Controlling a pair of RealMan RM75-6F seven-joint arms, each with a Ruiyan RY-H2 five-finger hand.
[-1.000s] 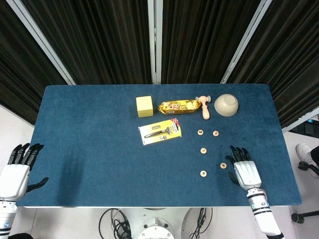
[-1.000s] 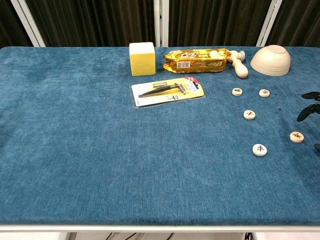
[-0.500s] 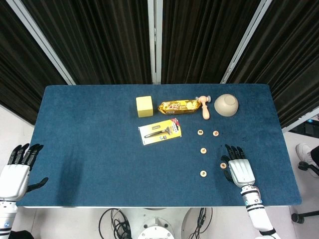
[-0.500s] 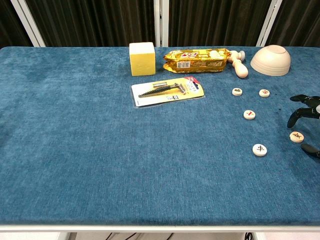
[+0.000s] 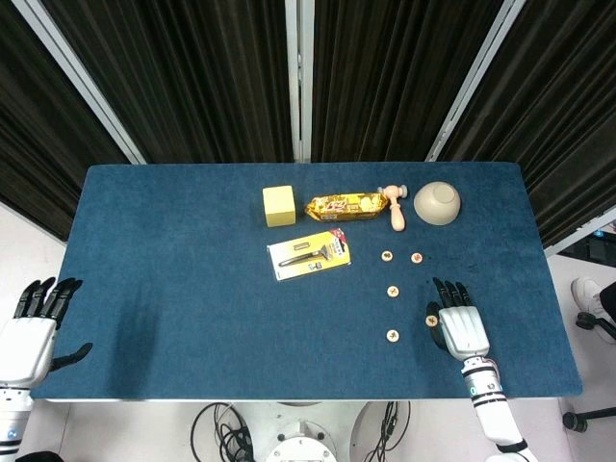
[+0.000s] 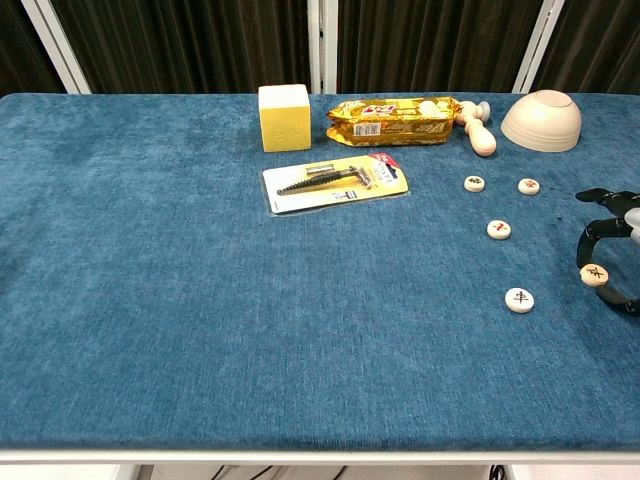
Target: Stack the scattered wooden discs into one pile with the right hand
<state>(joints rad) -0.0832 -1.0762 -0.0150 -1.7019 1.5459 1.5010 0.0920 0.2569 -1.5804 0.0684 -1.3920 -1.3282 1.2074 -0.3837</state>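
Five wooden discs lie scattered on the blue tabletop (image 5: 173, 250), at four o'clock from the razor pack (image 5: 309, 255). Largest of the working parts, the right hand (image 5: 460, 322) rests palm-down with fingers spread, holding nothing, its thumb curving around the rightmost disc (image 6: 594, 273). At the tabletop's eight o'clock corner, the left hand (image 5: 32, 332) is released too.

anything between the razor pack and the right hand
Yes: two wooden discs, one higher and one nearer the front edge, lie on the cloth between the razor pack and the right hand. The head view shows it best.
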